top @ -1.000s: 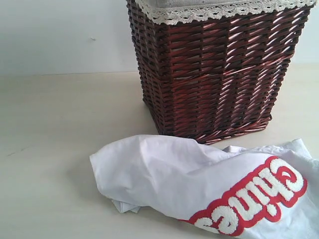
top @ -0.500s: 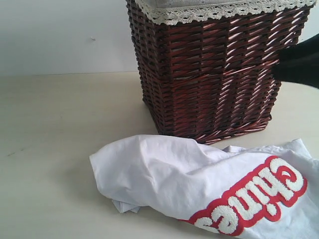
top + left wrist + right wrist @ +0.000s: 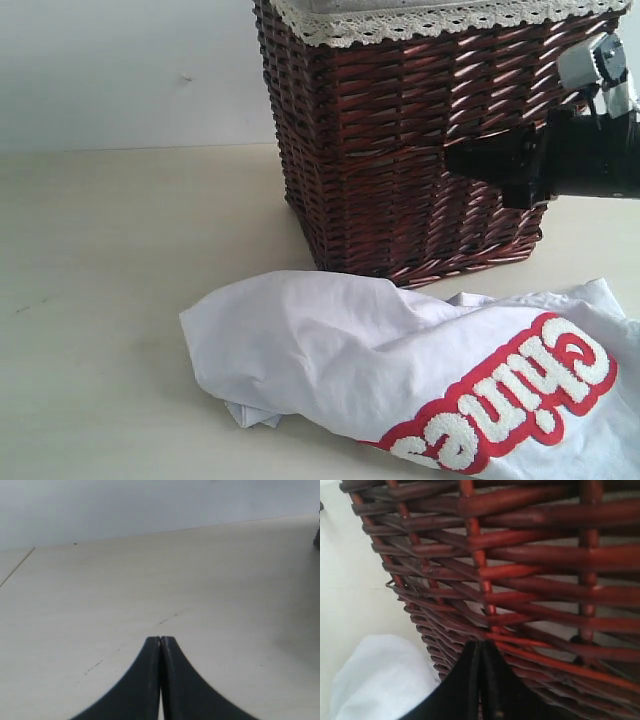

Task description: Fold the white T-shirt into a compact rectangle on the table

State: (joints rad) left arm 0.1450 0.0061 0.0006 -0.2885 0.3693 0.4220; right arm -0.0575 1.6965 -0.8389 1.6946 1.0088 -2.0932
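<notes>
One thin white cotton T-shirt (image 3: 400, 370) lies bunched at the near edge of the pale beige matte table (image 3: 120, 260). It is rumpled into soft ridges with a loose corner tucked beneath, and its fuzzy white, red-outlined lettering (image 3: 520, 400) faces up. In that heap nothing counts as folded, so it probably needs spreading flat first.

Beyond the shirt, and apparently just clear of it, stands a dark brown wicker basket (image 3: 400, 150). It is box-shaped and glossy, its canes are tightly woven, and cream lace trim (image 3: 420, 22) runs along the rim.

The right gripper (image 3: 455, 160) hovers close in front of the basket's wall, above and behind the cloth. Its black jaws are pressed together on nothing, which suggests it has yet to reach for the fabric.

The left gripper (image 3: 160, 640) hangs over bare tabletop with its curved fingers together and empty. No shirt appears in its view.

Farthest back rises a plain pale wall (image 3: 120, 70).
</notes>
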